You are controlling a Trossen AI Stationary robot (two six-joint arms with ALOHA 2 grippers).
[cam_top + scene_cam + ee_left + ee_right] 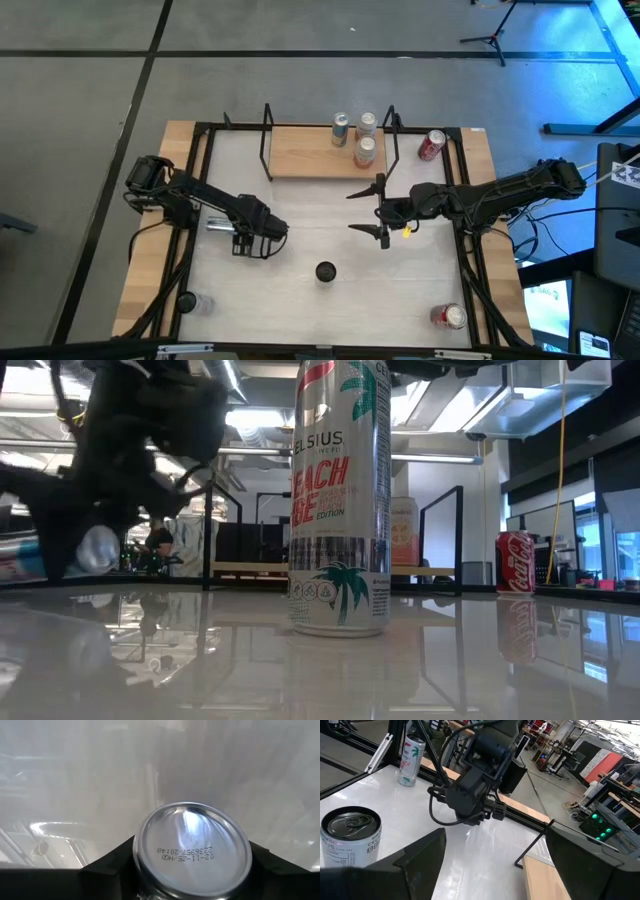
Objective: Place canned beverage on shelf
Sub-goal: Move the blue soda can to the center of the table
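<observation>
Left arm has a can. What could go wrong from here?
1. The left gripper holds the held can lying sideways; it may slip or land on its side.
2. The shelf already has three cans at its right end; a placement there could knock them.
3. The open right gripper hovers in front of the shelf, so the arms may clash.

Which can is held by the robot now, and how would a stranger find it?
On the white table, look at the left side, where the left arm reaches in. The left gripper is closed around a can with blue and red on its side. It is the only can held; all others sit untouched.
</observation>
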